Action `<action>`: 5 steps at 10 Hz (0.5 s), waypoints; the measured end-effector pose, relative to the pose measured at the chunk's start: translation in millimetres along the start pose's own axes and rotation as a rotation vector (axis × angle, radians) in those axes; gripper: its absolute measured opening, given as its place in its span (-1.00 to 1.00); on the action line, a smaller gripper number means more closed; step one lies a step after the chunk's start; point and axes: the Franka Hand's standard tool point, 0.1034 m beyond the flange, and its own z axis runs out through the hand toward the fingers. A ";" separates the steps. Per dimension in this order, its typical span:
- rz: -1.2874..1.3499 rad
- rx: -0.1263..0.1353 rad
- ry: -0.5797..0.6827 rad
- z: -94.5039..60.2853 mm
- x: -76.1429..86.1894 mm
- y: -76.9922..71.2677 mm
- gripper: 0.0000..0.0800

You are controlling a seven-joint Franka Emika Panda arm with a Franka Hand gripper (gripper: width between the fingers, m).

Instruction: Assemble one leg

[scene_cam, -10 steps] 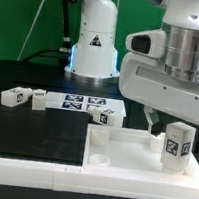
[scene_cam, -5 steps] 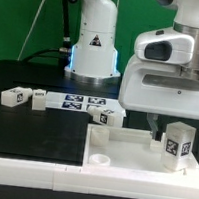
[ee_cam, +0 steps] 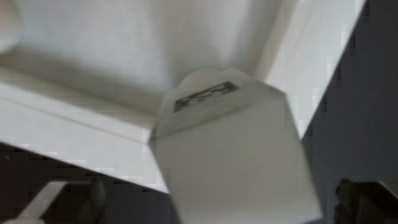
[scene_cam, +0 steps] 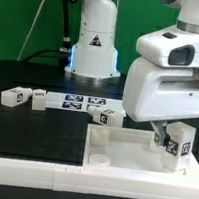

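Observation:
A leg (scene_cam: 178, 146), a small white square post with a marker tag on its side, stands upright in the corner of the large white tray (scene_cam: 132, 150) at the exterior view's right. My gripper (scene_cam: 169, 136) hangs right over it, its big white body just above the leg's top. In the wrist view the leg (ee_cam: 231, 140) fills the middle. My gripper (ee_cam: 210, 208) is open, with one dark finger (ee_cam: 54, 205) on each side of the leg and a gap showing at both sides.
Three more tagged legs lie on the black table: two (scene_cam: 13, 97) (scene_cam: 34, 98) at the exterior view's left and one (scene_cam: 104, 114) near the tray's far edge. The marker board (scene_cam: 79, 102) lies behind them. The robot's base (scene_cam: 94, 42) stands at the back.
My gripper has shifted toward the exterior view's right, closing in over the upright leg. The leg and the other parts have stayed in place.

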 end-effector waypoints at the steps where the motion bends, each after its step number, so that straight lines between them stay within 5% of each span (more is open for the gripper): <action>1: -0.112 -0.004 -0.001 0.0 -0.3 1.2 0.62; 3: -0.254 -0.007 -0.003 0.3 -0.8 2.6 0.62; 4: -0.227 -0.007 -0.003 0.5 -0.8 2.4 0.28; 5: -0.226 -0.007 -0.003 0.5 -0.9 2.6 0.28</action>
